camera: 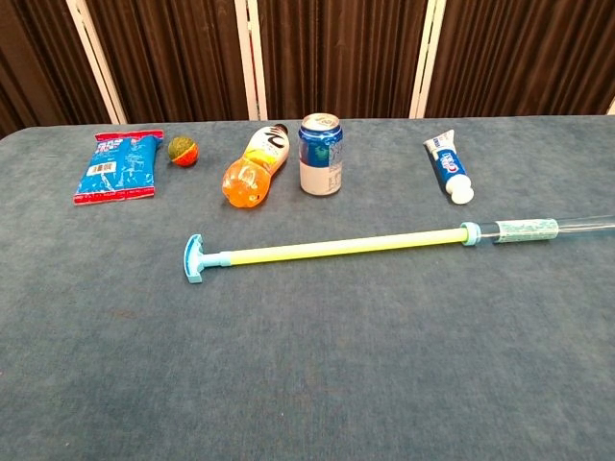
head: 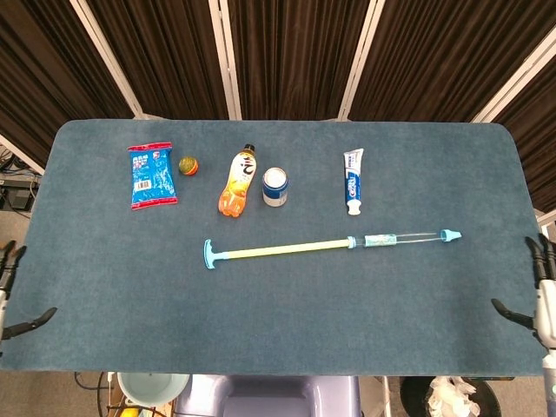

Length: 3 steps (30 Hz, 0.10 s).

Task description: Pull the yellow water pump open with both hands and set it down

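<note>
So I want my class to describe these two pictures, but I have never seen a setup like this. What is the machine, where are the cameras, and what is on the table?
Both pictures come from a two-armed robot's own cameras. The head view looks down on a blue table; the chest view looks across it from lower down.

At that table's side edges you can just see the left robot hand and the right robot hand, each with fingers apart and holding nothing. The chest view shows neither.

In the middle lies the yellow water pump, pulled out long, its T-handle to the left and its clear tube to the right. Nothing touches it.

Behind it, left to right: a blue snack packet, a small ball, an orange drink bottle lying on its side, an upright can and a toothpaste tube.
</note>
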### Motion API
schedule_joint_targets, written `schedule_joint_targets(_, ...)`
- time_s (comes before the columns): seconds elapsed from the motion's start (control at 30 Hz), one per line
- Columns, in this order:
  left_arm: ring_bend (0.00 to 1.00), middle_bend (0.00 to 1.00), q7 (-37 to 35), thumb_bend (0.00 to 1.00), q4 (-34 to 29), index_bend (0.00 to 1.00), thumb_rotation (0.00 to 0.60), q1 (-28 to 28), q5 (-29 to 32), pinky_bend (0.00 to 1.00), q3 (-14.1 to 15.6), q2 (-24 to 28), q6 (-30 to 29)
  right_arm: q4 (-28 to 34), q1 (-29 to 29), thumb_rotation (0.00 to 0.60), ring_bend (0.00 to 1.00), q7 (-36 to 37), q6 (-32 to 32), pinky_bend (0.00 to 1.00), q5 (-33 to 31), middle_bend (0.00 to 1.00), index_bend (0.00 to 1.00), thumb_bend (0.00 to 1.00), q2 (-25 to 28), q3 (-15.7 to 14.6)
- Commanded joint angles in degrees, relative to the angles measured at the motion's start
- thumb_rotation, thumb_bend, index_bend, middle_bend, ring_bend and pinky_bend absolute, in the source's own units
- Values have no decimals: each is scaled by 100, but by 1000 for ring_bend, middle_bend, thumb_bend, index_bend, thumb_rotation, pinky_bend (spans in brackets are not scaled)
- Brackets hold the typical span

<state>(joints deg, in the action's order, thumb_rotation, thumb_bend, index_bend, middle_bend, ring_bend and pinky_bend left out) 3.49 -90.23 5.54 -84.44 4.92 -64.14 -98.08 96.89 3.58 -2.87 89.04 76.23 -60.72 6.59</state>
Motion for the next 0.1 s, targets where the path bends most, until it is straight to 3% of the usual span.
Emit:
schedule_joint_targets(0.03, 0, 0, -51, 26, 209, 0, 600, -84, 24, 21, -150, -42, -148, 0, -46, 600, 0, -11, -16, 0, -120, 0, 18, 138, 6, 36)
schedule_joint_targets(0.1, 0, 0, -83, 25, 246, 0, 600, -94, 98, 21, -204, -68, -89, 6, -37, 600, 0, -44, -54, 0, -163, 0, 18, 140, 5, 53)
